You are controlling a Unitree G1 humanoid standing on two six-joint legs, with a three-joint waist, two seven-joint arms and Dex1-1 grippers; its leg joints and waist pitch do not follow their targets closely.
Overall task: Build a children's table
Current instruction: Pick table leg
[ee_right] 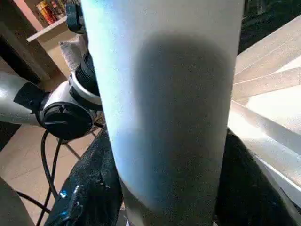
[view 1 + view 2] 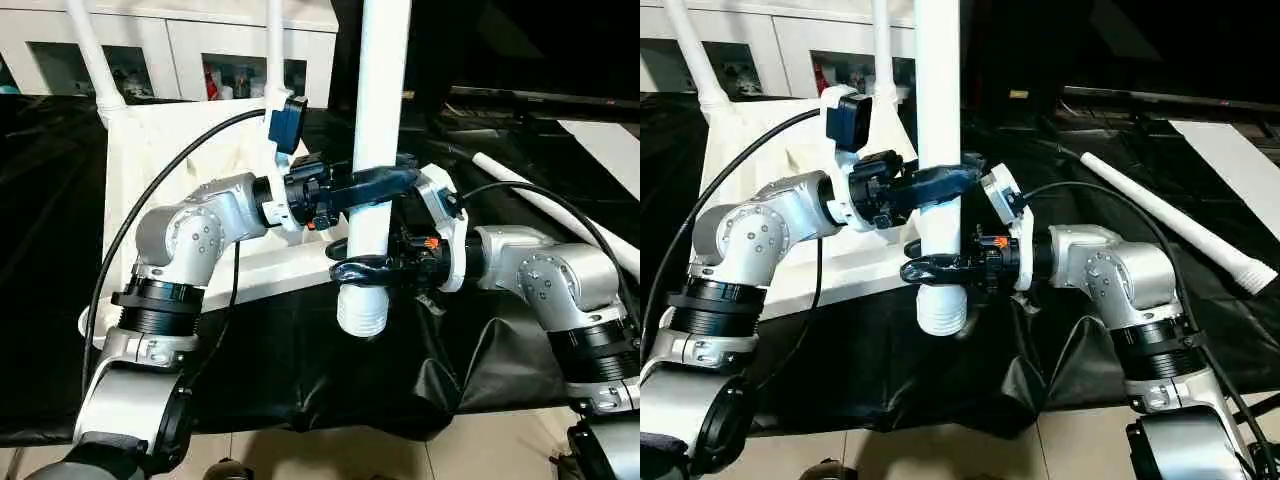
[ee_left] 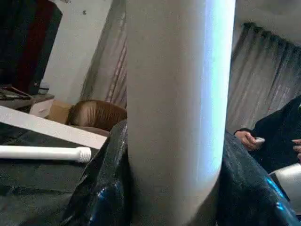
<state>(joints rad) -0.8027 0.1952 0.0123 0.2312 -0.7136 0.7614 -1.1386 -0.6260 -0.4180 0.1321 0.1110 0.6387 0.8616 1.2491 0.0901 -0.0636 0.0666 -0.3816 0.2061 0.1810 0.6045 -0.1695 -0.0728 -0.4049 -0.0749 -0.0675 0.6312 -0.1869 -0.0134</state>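
A long white table leg (image 2: 378, 120) stands upright in the middle, threaded end (image 2: 362, 315) hanging down over the black cloth. My left gripper (image 2: 385, 183) is shut around the leg higher up. Below it, my right gripper (image 2: 358, 268) is closed on the same leg just above the thread. In both wrist views black fingers (image 3: 101, 188) (image 1: 89, 188) hug the tube on either side. The white table top (image 2: 150, 140) lies upside down behind my left arm, with two legs (image 2: 92, 55) (image 2: 275, 45) standing in its far corners. Another leg (image 2: 1170, 215) lies loose on the right.
Black cloth (image 2: 300, 370) covers the work surface; its front edge drops to a tiled floor. A flat white board (image 2: 610, 140) lies at the far right. A white cabinet (image 2: 180, 45) stands behind. A seated person (image 3: 277, 141) shows in the left wrist view.
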